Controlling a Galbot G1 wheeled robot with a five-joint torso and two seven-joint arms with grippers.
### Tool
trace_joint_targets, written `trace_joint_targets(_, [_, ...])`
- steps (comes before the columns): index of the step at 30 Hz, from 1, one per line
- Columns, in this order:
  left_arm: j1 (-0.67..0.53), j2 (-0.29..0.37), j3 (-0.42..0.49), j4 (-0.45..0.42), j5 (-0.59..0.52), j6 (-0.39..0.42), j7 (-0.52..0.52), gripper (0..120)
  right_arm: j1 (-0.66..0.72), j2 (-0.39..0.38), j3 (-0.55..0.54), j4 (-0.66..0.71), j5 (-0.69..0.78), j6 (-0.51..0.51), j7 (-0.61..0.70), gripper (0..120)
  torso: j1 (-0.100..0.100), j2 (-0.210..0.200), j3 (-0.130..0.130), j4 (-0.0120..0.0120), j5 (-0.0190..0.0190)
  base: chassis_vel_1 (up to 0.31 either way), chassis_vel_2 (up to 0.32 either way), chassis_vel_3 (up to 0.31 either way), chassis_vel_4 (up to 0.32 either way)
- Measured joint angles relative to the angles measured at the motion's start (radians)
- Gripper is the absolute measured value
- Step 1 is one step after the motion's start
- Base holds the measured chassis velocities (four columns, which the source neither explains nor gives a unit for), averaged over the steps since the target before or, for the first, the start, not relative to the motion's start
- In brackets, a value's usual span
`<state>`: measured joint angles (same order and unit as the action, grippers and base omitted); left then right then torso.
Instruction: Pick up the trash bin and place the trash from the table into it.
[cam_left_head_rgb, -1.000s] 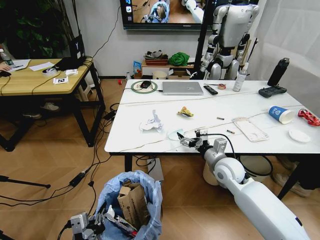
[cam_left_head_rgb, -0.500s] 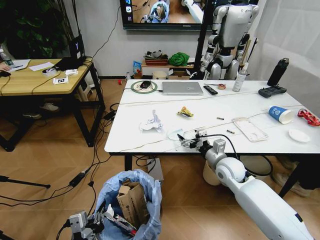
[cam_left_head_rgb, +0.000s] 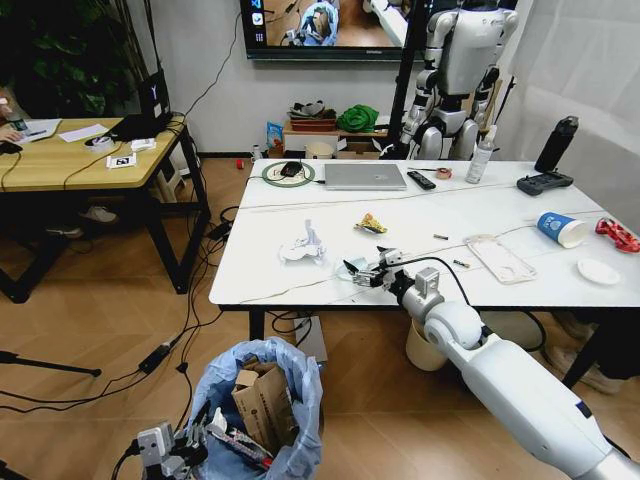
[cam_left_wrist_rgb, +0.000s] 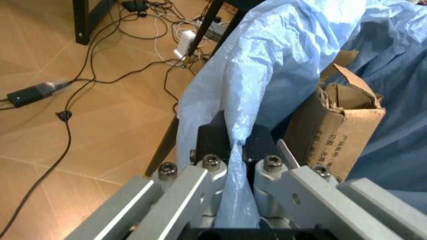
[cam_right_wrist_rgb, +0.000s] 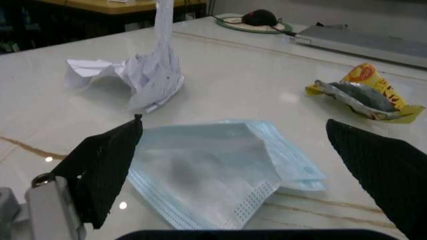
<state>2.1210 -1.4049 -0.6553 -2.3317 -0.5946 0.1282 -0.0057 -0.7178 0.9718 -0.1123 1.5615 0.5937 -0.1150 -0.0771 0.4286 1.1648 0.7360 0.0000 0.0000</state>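
The trash bin (cam_left_head_rgb: 265, 395), lined with a crinkled blue bag, is low at the front left with brown cardboard (cam_left_wrist_rgb: 333, 130) inside. My left gripper (cam_left_wrist_rgb: 233, 170) is shut on its bag rim, also seen from the head (cam_left_head_rgb: 190, 448). On the table (cam_left_head_rgb: 300, 205) my right gripper (cam_left_head_rgb: 358, 270) stands open, its black fingers (cam_right_wrist_rgb: 107, 165) either side of a flat light-blue face mask (cam_right_wrist_rgb: 213, 170). Crumpled white paper (cam_right_wrist_rgb: 143, 75) lies just beyond it and a yellow wrapper (cam_right_wrist_rgb: 367, 92) to the other side. Further right are a clear tray (cam_left_head_rgb: 500, 258), a blue cup (cam_left_head_rgb: 560, 229), a red wrapper (cam_left_head_rgb: 618, 234) and a white disc (cam_left_head_rgb: 599, 271).
A silver laptop (cam_left_head_rgb: 365, 176), black remote (cam_left_head_rgb: 421, 180), dark bottle (cam_left_head_rgb: 556, 144) and controller (cam_left_head_rgb: 544, 182) line the table's far side. A wooden desk (cam_left_head_rgb: 60, 160) stands at the left, with cables across the floor. A cream bucket (cam_left_head_rgb: 420, 350) sits under the table.
My right gripper has slid left and a little further over the table, so its open fingers now straddle the face mask. The left gripper and bin have not moved.
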Motion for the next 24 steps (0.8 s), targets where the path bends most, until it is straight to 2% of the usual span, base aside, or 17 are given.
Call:
trace_joint_targets(10, [-0.004, -0.01, 0.002, 0.0, 0.003, 0.0, 0.0, 0, 0.007, -0.007, -0.024, -0.028, -0.01, 0.02, -0.026, 100, 0.0, 0.0, 0.0, -0.0001, 0.0, 0.0, 0.0, 0.0, 0.0])
trace_joint_targets(19, [-0.01, -0.009, 0.003, 0.006, 0.003, 0.001, -0.001, 0, -0.005, -0.027, -0.034, 0.034, -0.009, 0.041, -0.043, 100, 0.0, 0.0, 0.0, -0.0001, 0.0, 0.0, 0.0, 0.0, 0.0])
trace_joint_targets(24, [-0.01, -0.009, 0.003, 0.007, 0.002, 0.001, -0.001, 0, 0.01, -0.023, -0.041, 0.017, -0.011, 0.045, -0.044, 100, 0.0, 0.0, 0.0, 0.0, 0.0, 0.0, 0.0, 0.0, 0.0])
